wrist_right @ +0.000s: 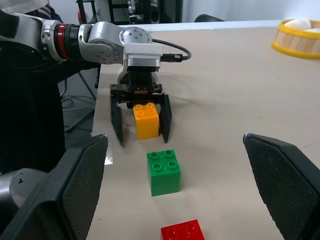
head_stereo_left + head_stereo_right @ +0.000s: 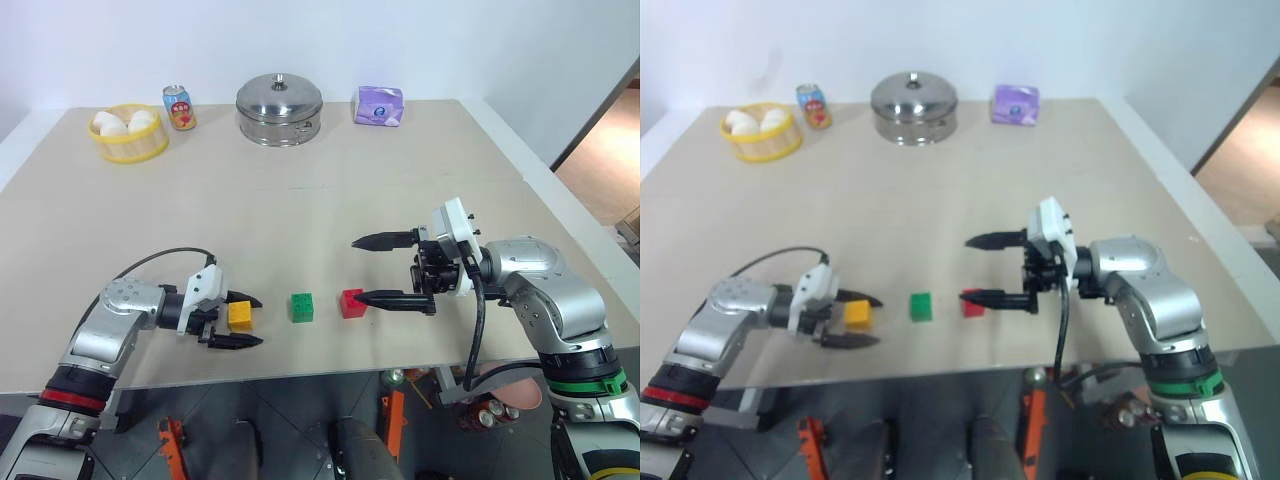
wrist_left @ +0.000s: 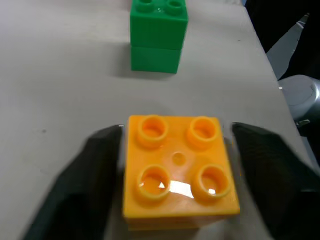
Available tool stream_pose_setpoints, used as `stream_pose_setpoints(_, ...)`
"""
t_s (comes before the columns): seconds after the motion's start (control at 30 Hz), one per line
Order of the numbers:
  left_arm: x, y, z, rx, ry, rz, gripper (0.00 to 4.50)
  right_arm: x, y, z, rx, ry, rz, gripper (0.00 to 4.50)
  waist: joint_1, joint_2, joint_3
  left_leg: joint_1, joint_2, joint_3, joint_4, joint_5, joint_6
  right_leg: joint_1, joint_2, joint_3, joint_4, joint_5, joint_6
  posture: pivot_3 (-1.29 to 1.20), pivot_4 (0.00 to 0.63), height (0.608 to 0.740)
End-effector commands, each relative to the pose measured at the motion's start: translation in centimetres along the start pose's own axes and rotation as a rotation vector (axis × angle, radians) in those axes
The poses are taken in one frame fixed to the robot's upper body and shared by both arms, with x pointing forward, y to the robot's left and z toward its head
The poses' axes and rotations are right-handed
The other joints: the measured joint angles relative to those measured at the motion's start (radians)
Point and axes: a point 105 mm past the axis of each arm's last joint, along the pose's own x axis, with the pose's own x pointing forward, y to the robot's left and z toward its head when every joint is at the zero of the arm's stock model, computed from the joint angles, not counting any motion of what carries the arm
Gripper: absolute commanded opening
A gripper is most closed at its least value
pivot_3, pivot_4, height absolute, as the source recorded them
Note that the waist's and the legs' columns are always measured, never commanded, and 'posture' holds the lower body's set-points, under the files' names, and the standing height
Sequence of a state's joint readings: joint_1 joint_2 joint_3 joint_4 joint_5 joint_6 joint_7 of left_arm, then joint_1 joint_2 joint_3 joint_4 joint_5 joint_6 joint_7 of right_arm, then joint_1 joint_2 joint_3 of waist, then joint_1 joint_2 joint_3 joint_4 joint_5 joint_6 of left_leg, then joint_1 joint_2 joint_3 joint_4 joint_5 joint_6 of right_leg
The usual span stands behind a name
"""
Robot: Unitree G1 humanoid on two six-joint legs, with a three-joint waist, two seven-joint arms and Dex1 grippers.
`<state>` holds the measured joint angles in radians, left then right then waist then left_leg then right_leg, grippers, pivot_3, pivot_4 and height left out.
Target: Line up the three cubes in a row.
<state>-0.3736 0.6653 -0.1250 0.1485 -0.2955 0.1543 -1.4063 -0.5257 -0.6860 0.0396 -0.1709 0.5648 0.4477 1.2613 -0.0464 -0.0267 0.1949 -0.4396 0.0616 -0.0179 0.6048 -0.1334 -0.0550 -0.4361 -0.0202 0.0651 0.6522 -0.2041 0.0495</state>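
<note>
The left end effector [image 2: 240, 320] sits low at the near edge of the desk [image 2: 330, 210] with its two black fingers spread apart, one on either side of the yellow studded cube [image 2: 240, 315]. The wrist view shows a slim gap between each finger and the cube's sides, so the cube rests on the desk rather than being gripped. Just beyond it along the same near edge stands the green cube [image 2: 302, 307], and a little further on the red cube [image 2: 352, 302], the three forming a roughly straight row with similar gaps between them. The right end effector [image 2: 385, 270] hovers beside the red cube, fingers wide apart and holding nothing; its lower finger lies near the red cube, and whether it touches is unclear. Further back on the desk, well away from the row, are a yellow basket of white eggs [image 2: 127, 135], a drink can [image 2: 179, 107], a lidded steel pot [image 2: 279, 108] and a purple tissue pack [image 2: 379, 105]. The step in hand appears to be the release of the yellow cube at the end of the row, so the task looks close to finished. The next move likely calls for drawing the left fingers straight back without nudging the yellow cube out of line.
</note>
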Motion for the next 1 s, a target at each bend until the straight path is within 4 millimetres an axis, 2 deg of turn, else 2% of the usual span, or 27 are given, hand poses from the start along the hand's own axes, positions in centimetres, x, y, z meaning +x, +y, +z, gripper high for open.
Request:
stream_pose_setpoints(0.03, -0.4, 0.1, 0.7, 0.020, -0.009, -0.007, 4.48, 0.0, 0.0, 1.1, -0.053, -0.016, 0.007, 4.50, 0.000, 0.000, 0.000, 0.000, 0.000, 0.000, 0.000, 0.000, 0.000, 0.000, 0.000, 0.000, 0.000, 0.000, 0.000, 0.00, 0.150, 0.739)
stream_pose_setpoints(0.13, -0.8, 0.2, 1.1, 0.039, -0.017, -0.007, 4.48, -0.1, 0.0, 1.1, -0.051, -0.017, 0.008, 4.50, 0.000, 0.000, 0.000, 0.000, 0.000, 0.000, 0.000, 0.000, 0.000, 0.000, 0.000, 0.000, 0.000, 0.000, 0.000, 0.00, 0.150, 0.739)
stream_pose_setpoints(0.27, -1.5, 0.3, 3.0, 0.028, -0.076, -0.001, 4.48, -0.3, 0.1, 1.3, -0.036, -0.033, 0.005, 4.50, 0.000, 0.000, 0.000, 0.000, 0.000, 0.000, 0.000, 0.000, 0.000, 0.000, 0.000, 0.000, 0.000, 0.000, 0.000, 0.00, 0.150, 0.739)
stream_pose_setpoints(0.4, -3.9, 1.0, 9.3, -0.033, -0.304, 0.108, 4.48, -1.3, 0.4, 2.2, 0.034, -0.127, -0.034, 4.50, 0.000, -0.001, 0.001, -0.002, 0.000, 0.000, 0.000, 0.000, 0.000, -0.001, 0.000, 0.000, 0.000, 0.000, 0.000, 0.00, 0.150, 0.739)
stream_pose_setpoints(0.5, -6.1, 3.0, 11.3, -0.086, -0.423, 0.309, 4.48, -2.2, -1.1, 3.0, 0.061, -0.213, -0.166, 4.50, 0.000, -0.002, 0.001, -0.001, 0.000, -0.001, 0.000, 0.000, 0.000, 0.000, 0.000, -0.001, 0.000, 0.000, 0.001, 0.00, 0.150, 0.739)
stream_pose_setpoints(0.6, -8.7, 5.3, 10.6, -0.077, -0.437, 0.588, 4.48, -3.3, -3.6, 2.1, 0.072, -0.222, -0.358, 4.50, -0.004, -0.002, 0.001, 0.003, 0.000, 0.000, 0.000, 0.000, 0.000, 0.002, 0.000, 0.000, 0.000, 0.000, 0.001, 0.00, 0.150, 0.739)
stream_pose_setpoints(0.73, -11.1, 6.6, 8.5, -0.058, -0.410, 0.888, 4.48, -4.6, -6.0, -1.0, 0.093, -0.151, -0.582, 4.50, -0.003, -0.002, 0.001, 0.003, 0.000, 0.000, 0.000, 0.000, 0.000, 0.002, 0.001, 0.001, 0.000, 0.001, 0.001, 0.00, 0.150, 0.739)
stream_pose_setpoints(0.87, -12.7, 6.8, 6.6, -0.071, -0.400, 1.075, 4.48, -5.0, -7.6, -2.8, 0.118, -0.163, -0.737, 4.50, -0.001, -0.003, 0.001, 0.001, 0.000, 0.000, 0.000, 0.000, 0.000, 0.001, 0.001, 0.002, 0.000, 0.002, 0.001, 0.00, 0.150, 0.739)
stream_pose_setpoints(1.0, -12.7, 6.6, 4.8, -0.111, -0.389, 1.131, 4.48, -4.4, -8.4, -4.2, 0.136, -0.159, -0.815, 4.50, -0.001, -0.003, 0.000, 0.001, 0.000, 0.001, 0.000, 0.000, 0.000, 0.000, 0.001, 0.002, 0.000, 0.002, 0.001, 0.00, 0.150, 0.739)
